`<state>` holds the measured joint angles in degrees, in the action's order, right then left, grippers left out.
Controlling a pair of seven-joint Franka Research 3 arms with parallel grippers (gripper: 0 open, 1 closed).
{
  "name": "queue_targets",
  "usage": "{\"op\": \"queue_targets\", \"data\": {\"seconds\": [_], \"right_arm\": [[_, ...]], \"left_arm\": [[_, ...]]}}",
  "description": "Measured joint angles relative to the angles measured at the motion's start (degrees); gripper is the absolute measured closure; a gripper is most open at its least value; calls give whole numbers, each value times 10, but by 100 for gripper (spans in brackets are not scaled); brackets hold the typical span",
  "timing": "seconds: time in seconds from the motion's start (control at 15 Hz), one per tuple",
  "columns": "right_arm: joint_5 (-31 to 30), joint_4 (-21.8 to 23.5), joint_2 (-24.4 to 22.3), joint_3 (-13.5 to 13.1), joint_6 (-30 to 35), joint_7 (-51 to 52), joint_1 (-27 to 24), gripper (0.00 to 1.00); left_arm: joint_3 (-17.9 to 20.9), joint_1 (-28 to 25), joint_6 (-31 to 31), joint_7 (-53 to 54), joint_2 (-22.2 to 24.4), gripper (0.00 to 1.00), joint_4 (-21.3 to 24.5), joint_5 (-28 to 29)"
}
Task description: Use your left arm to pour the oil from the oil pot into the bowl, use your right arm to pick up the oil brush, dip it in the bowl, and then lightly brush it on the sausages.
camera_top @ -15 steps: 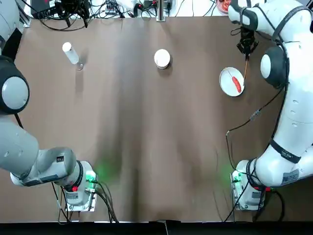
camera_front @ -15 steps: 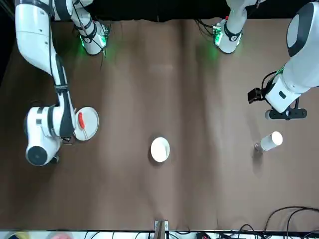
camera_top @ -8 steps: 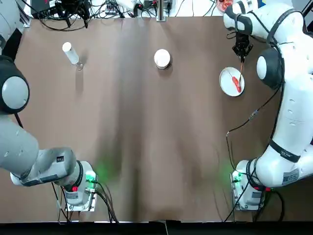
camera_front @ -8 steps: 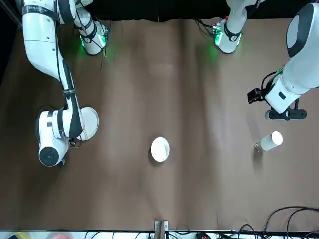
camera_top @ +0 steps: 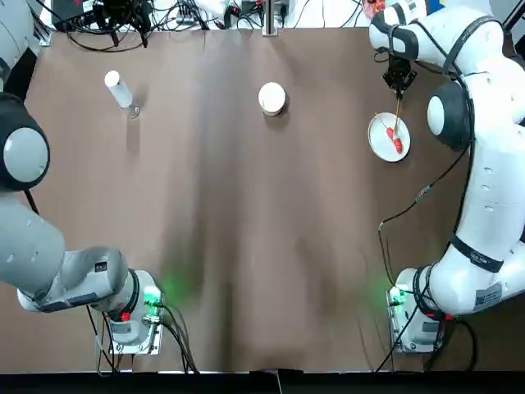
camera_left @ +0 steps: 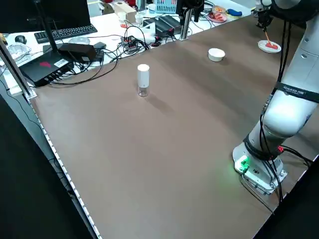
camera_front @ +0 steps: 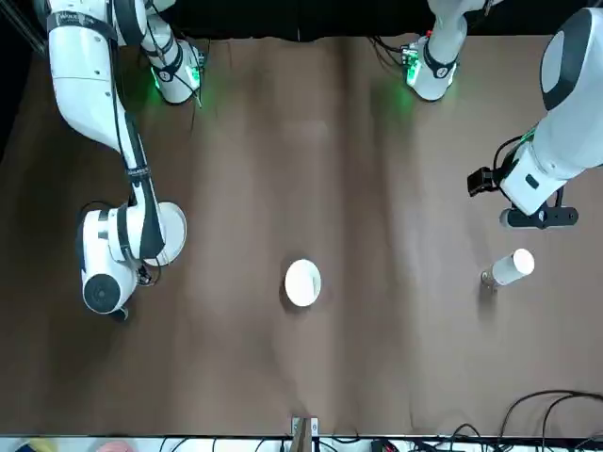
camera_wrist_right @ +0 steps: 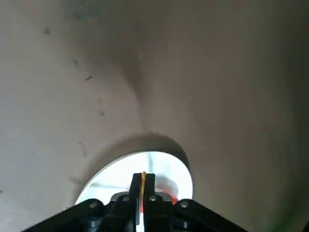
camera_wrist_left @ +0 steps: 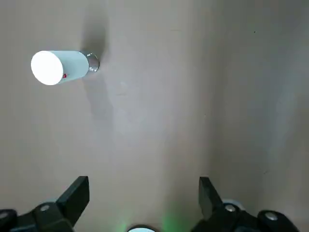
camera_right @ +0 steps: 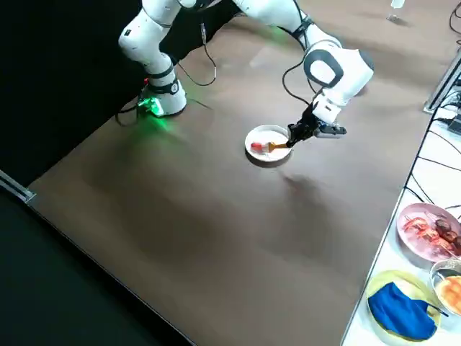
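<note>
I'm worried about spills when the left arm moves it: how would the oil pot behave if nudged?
It would probably tip rather than slide, being slim and standing upright on a small base. The oil pot might then roll, since its sides look round.

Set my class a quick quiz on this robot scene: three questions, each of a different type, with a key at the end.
1. True or false: the right gripper holds the brush over the plate.

2. Multiple choice: seen from the robot's side, what stands between the bottle and the plate?
A) a blue cloth
B) the bowl
C) a keyboard

3. Fill in the blank: the left gripper hangs over the table with its fingers ____.

Key: 1 true; 2 B; 3 open (apart, with nothing between them).
</note>
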<state>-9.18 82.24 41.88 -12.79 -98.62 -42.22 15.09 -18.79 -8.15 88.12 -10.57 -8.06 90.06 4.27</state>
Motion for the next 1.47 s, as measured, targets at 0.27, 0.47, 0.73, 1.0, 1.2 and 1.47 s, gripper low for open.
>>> {"op": "queue_targets", "data": {"seconds": [0.27, 0.47, 0.73, 1.0, 1.2, 1.47], "right_arm": [[4, -26, 0, 11, -2, 0, 3, 96], [20, -41, 0, 14, -1, 0, 3, 96], [60, -54, -1, 14, -1, -1, 3, 96], [65, -55, -1, 13, 2, 0, -1, 96], [64, -50, -1, 12, 11, 6, -6, 96], [55, -41, -1, 9, 18, 28, -13, 96]], "left_arm": [[0, 0, 0, 0, 0, 0, 0, 0], [0, 0, 0, 0, 0, 0, 0, 0], [0, 0, 0, 0, 0, 0, 0, 0], [0, 0, 0, 0, 0, 0, 0, 0], [0, 0, 0, 0, 0, 0, 0, 0], [1, -1, 0, 0, 0, 0, 0, 0]]}}
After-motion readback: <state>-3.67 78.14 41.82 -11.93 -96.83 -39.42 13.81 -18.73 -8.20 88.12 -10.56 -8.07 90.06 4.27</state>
